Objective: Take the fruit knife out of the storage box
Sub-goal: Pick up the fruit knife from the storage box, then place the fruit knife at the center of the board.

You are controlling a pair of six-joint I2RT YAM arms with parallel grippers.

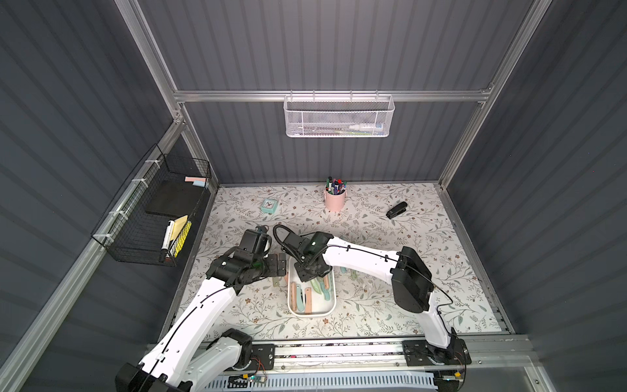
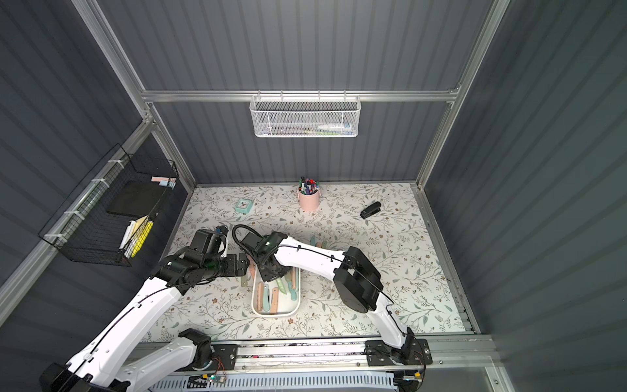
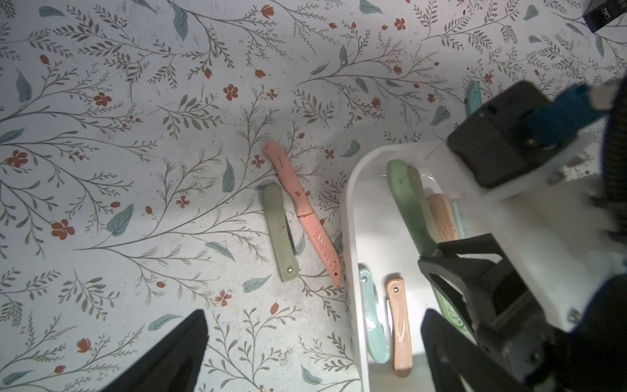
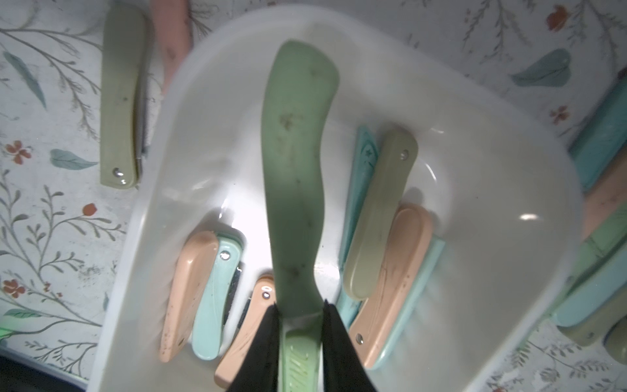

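A: Top views?
B: The right gripper (image 1: 310, 275) reaches into the box (image 1: 310, 314), mid-table; the left gripper (image 1: 281, 264) hangs just beside its rim.
A: Left wrist?
B: Left fingers (image 3: 176, 353) stand wide apart, holding nothing, over the table (image 3: 135, 169).
A: Right wrist?
B: Right fingers (image 4: 339, 346) pinch the green knife (image 4: 295, 152) at its middle, inside the box among other knives (image 4: 205, 298); lifted or resting, I can't tell.

Dark grey ribbed walls (image 1: 339, 44), aluminium frame (image 1: 237, 96) — floral-patterned tabletop (image 1: 407, 244); white mesh basket (image 1: 339, 117) hung from frame crossbar.
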